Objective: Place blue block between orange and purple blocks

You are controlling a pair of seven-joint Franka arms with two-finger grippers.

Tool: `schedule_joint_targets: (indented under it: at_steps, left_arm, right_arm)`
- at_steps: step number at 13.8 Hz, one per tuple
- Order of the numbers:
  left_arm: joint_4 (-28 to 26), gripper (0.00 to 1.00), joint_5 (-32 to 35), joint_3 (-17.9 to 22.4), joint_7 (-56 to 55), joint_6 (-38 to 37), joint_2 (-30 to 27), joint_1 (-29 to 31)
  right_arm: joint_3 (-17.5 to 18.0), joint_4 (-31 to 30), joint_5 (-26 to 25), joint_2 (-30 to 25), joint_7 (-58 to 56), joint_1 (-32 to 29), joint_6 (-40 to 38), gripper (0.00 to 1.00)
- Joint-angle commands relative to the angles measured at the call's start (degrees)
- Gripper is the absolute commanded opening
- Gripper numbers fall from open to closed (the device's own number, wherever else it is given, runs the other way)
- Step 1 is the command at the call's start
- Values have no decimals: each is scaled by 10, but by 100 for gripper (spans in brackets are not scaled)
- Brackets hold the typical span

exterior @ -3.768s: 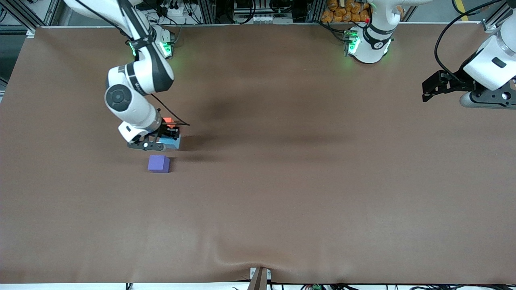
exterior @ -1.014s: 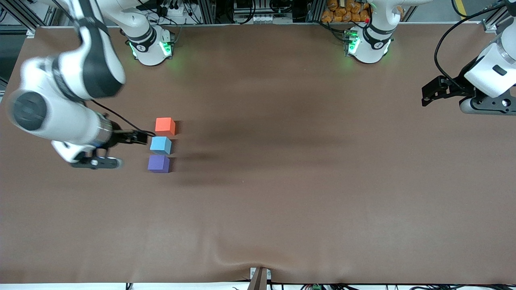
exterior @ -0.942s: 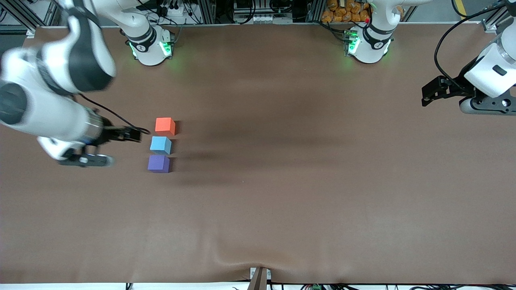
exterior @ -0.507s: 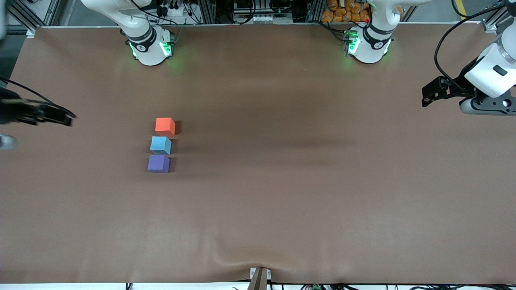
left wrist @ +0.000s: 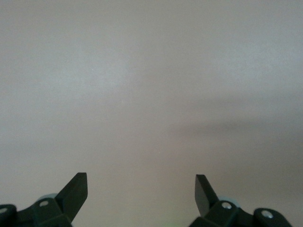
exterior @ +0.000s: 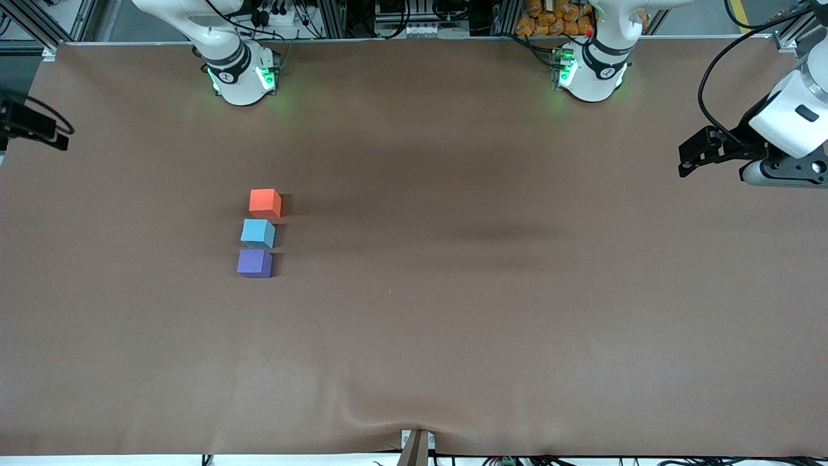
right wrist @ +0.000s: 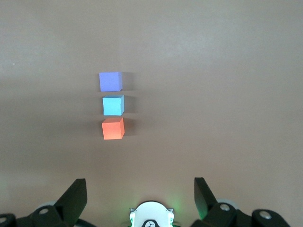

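Observation:
The light blue block [exterior: 258,233] sits on the table in a row between the orange block [exterior: 265,202] and the purple block [exterior: 254,263]; the orange one is farthest from the front camera. The right wrist view shows the same row from high above: purple [right wrist: 110,81], blue [right wrist: 113,105], orange [right wrist: 113,128]. My right gripper [right wrist: 139,189] is open and empty, high over the table, and shows only as a black part [exterior: 37,126] at the right arm's end. My left gripper [exterior: 695,152] waits open [left wrist: 141,182] over bare table at the left arm's end.
The brown table cover [exterior: 453,291] has a small fold at its front edge [exterior: 417,424]. The two arm bases [exterior: 242,77] [exterior: 592,71] stand along the table's edge farthest from the camera. The right arm's base [right wrist: 150,215] shows between the right gripper's fingers.
The right gripper held the blue block between the other two, then let it go, rose and swung away toward the right arm's end. The blocks stay still. The left arm barely shifted.

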Motion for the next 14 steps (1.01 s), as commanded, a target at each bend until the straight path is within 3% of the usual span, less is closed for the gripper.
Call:
schedule_joint_targets:
  at_steps: [1, 4, 14]
  left_arm:
    - [4, 100, -8, -4, -5, 5, 3, 6]
    - [4, 100, -9, -4, -5, 5, 3, 6]
    - [6, 100, -7, -3, -5, 7, 4, 7]
  right_arm:
    - [14, -126, -9, -83, 7, -20, 67, 100]
    - [16, -181, -8, -121, 3, -19, 102, 100]
    - [16, -172, -14, -115, 1, -14, 101, 100]
